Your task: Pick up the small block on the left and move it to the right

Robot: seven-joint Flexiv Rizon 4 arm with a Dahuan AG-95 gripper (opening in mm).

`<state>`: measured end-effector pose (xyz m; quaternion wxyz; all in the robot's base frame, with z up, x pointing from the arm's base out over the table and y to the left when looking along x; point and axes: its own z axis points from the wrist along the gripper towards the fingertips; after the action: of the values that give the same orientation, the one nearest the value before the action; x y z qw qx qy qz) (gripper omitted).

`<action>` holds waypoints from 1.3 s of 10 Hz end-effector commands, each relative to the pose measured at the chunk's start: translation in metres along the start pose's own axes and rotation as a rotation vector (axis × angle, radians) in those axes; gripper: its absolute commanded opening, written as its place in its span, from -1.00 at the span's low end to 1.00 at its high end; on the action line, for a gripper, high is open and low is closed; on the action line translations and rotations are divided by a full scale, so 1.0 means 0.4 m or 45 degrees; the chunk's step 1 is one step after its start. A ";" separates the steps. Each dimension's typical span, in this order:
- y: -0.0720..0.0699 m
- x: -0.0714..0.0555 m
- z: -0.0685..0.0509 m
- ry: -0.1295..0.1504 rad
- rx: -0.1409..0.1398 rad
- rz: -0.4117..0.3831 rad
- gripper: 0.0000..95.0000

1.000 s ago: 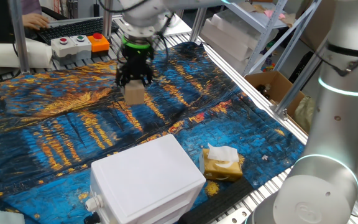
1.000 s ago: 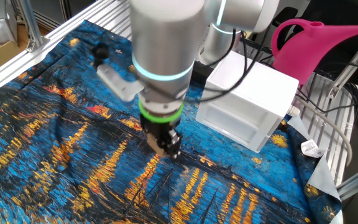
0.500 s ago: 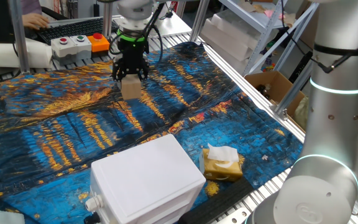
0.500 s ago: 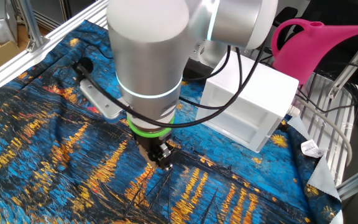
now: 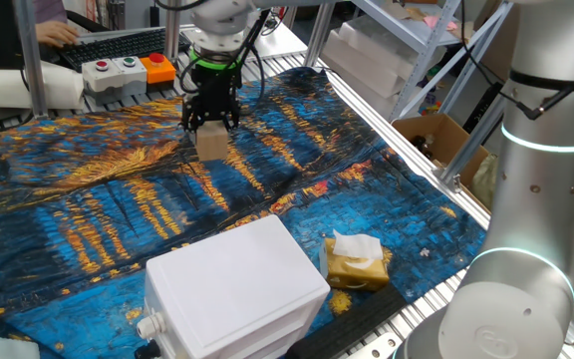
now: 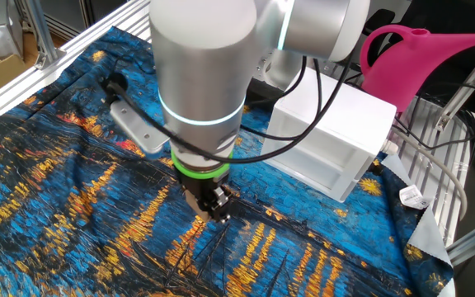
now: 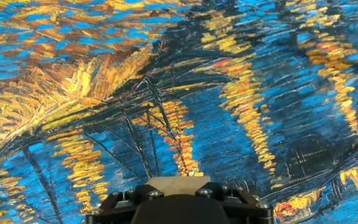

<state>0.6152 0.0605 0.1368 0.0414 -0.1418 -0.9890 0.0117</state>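
The small block (image 5: 210, 145) is a plain tan cube held between the fingers of my gripper (image 5: 211, 128), which is shut on it, well above the blue-and-orange painted cloth (image 5: 118, 209) at the far side. In the other fixed view the gripper (image 6: 211, 204) hangs under the arm well above the cloth, and the block is mostly hidden by the fingers. In the hand view the block's tan top (image 7: 178, 184) shows between the black jaws at the bottom edge, with the cloth (image 7: 166, 87) below.
A large white plastic box (image 5: 232, 289) stands at the near side, also in the other fixed view (image 6: 332, 140). A yellow-brown packet with white tissue (image 5: 355, 261) lies beside it. A button box (image 5: 128, 70) sits behind the cloth. A pink watering can (image 6: 435, 62) stands at the right.
The gripper with the block has shifted slightly along the cloth and the arm's upper links have swung. The block stays gripped.
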 end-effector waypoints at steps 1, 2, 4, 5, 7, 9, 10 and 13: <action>-0.001 0.003 0.001 -0.002 -0.001 0.000 -1.00; -0.001 0.004 0.001 -0.002 -0.001 0.000 -1.00; -0.001 0.004 0.002 -0.002 -0.001 -0.003 -1.00; -0.001 0.004 0.002 -0.006 -0.002 0.007 -1.00; -0.002 0.007 0.004 -0.011 -0.002 0.024 -1.00; -0.002 0.011 0.006 -0.008 0.017 0.040 1.00; -0.003 0.015 0.008 -0.010 0.020 0.041 1.00; -0.003 0.018 0.009 -0.011 0.020 0.035 1.00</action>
<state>0.6080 0.0610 0.1339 0.0381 -0.1539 -0.9871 0.0214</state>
